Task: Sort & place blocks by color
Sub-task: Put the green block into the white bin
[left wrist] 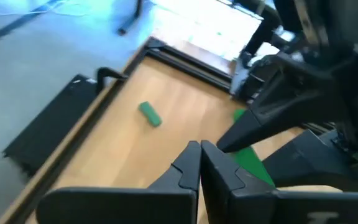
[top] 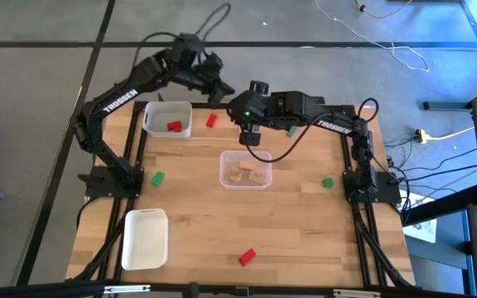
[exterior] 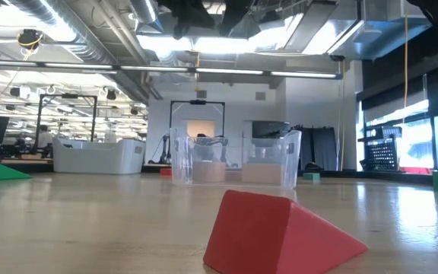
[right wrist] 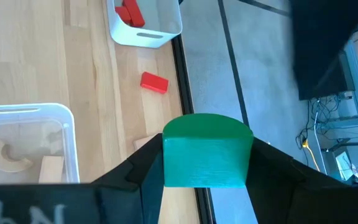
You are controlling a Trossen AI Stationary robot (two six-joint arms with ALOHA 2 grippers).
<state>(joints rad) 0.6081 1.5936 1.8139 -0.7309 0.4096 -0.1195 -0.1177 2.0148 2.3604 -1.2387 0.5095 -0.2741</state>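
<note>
One green block [right wrist: 207, 151] between right fingers [right wrist: 278, 168]

arms: 2, black | marking: white TROSSEN lettering | cables: black

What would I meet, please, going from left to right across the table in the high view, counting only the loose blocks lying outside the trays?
Green block → red block at the far edge → red block at the near edge → green block at the far edge → green block on the right.
</note>
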